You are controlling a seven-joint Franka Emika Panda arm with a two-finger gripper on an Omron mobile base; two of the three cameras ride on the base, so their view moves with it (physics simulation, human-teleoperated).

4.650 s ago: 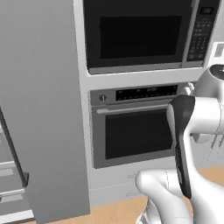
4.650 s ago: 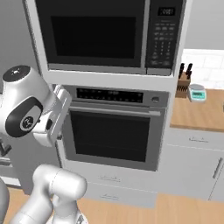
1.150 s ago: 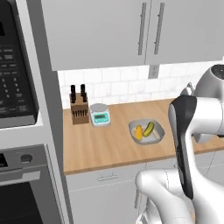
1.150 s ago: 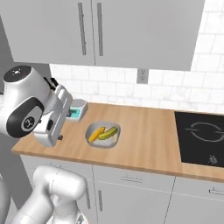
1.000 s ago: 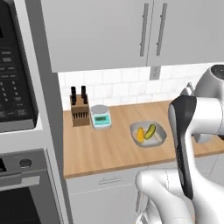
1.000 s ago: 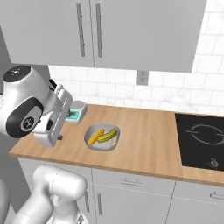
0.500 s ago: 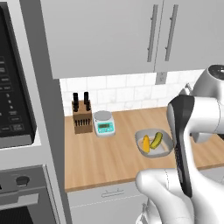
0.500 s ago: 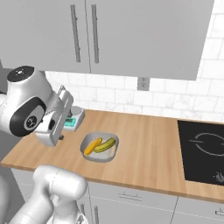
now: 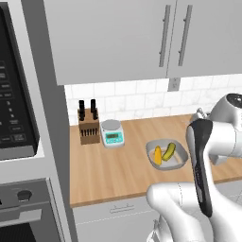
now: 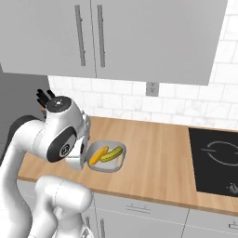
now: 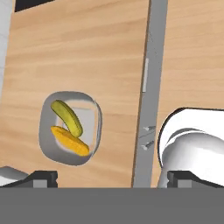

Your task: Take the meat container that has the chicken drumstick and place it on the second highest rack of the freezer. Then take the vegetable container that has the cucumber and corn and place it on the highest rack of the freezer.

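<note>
While the bowl [image 9: 166, 154] with cucumber [image 9: 169, 151] and corn [image 9: 157, 154] is being approached, gripper [image 11: 109, 178] is being held released; descent onto the rim is needed next.

I see open wooden counter [image 9: 118, 165] all around the vegetable container [image 9: 165, 154]; the scale [image 9: 112, 133] and knife block [image 9: 88, 127] stand well apart, with upper cabinets [image 10: 116, 37] high overhead.

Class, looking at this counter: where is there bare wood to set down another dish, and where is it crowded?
Free: between the vegetable container and the cooktop, and before the knife block. Crowded: the back corner, where the block and scale stand.
</note>
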